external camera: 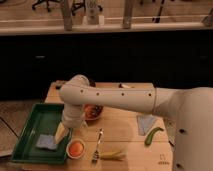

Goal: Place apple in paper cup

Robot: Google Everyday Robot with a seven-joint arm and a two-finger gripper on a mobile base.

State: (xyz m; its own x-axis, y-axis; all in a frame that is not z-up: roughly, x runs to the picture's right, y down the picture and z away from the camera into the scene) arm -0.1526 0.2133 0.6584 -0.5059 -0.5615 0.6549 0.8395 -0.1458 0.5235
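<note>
The robot's white arm (pixel 120 98) reaches in from the right and stretches across the wooden desk (pixel 125 131) toward its left side, bending down at a rounded joint above the green tray (pixel 31 125). The gripper (pixel 63 131) hangs at the end of that bend, over the right edge of the tray, just above and to the left of the paper cup (pixel 76 148). Whether it has hold of anything cannot be told from this view.

The apple (pixel 76 147) sits inside the paper cup, its orange-red top showing within the white rim. The cup stands near the front edge of the desk, just beside the tray's front right corner.

The tray lies along the left edge of the desk, and a small blue-grey cloth (pixel 46 142) rests in its front part. A dark bowl (pixel 93 111) with reddish contents stands near the middle of the desk, partly hidden behind the arm's lower section. A fork (pixel 97 146) lies to the right of the cup, pointing toward the front edge, and a yellow piece (pixel 113 154) lies just beside the fork's front end. Toward the right side of the desk a pale folded cloth (pixel 146 122) lies flat, with a green pepper (pixel 153 135) touching its front right corner
</note>
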